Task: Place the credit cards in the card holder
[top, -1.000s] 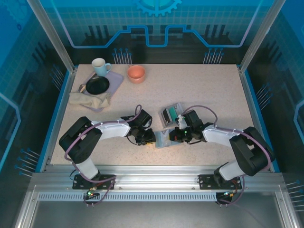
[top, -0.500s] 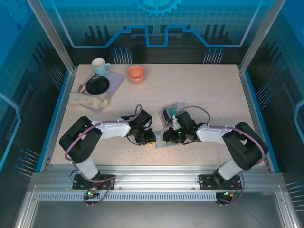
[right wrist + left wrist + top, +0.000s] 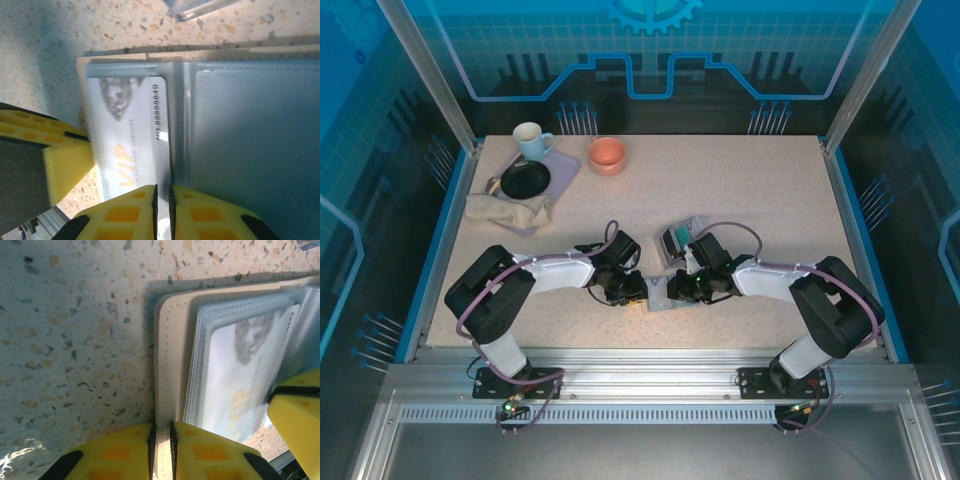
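- Left wrist view: my left gripper (image 3: 162,442) is clamped shut on the card holder (image 3: 172,340), which lies open at the middle of the table's (image 3: 75,340) near edge.
- My right gripper (image 3: 162,200) is slightly open over a credit card (image 3: 130,135) that looks part-way into the clear pocket (image 3: 125,70). I'd push it straight and slowly, with the holder pinned.

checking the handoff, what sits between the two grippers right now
The open card holder, with a credit card at its clear pocket. The top external view shows it between the left gripper and right gripper.
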### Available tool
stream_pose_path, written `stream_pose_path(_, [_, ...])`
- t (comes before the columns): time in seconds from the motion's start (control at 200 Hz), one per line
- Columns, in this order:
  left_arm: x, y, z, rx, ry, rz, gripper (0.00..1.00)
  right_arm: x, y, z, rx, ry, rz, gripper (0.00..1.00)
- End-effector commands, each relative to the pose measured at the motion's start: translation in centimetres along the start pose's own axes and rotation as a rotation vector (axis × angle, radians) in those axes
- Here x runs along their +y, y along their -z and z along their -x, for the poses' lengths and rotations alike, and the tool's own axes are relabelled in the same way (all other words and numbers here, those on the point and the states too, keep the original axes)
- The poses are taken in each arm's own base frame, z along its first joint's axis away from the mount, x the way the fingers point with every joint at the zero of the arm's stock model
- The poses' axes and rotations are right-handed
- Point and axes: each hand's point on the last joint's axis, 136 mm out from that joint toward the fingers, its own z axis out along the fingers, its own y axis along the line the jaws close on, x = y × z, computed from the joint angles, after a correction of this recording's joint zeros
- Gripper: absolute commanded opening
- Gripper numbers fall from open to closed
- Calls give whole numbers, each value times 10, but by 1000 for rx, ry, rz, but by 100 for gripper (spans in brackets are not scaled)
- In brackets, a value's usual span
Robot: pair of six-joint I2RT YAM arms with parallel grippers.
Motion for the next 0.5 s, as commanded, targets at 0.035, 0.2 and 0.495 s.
stream_pose_path(0.035, [3,-1,3,-16,1,31,18,16,-5,-1,25,15,41,12])
stream_pose_path(0.2, [2,2,5,-31,1,29,18,24,4,0,19,33,65,12])
stream_pose_path(0.495, [10,25,14,-131,-2,95,24,7,102,57,-237,208,-271,29])
